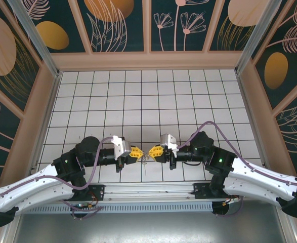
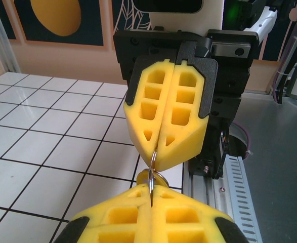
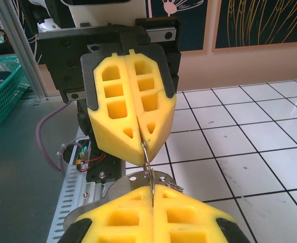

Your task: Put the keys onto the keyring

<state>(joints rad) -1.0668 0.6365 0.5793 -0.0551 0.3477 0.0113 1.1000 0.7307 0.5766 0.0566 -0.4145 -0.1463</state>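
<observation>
White tiled worktop. Left gripper and right gripper, yellow latticed, both clamped on thin wire keyring; right wrist view adds silvery keys beneath.

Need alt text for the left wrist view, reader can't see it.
Two shut yellow grippers meet tip to tip, both pinching a thin metal keyring between them: the left gripper at the bottom edge, the right gripper above it, facing the camera. Behind them lies a white tiled table.
</observation>
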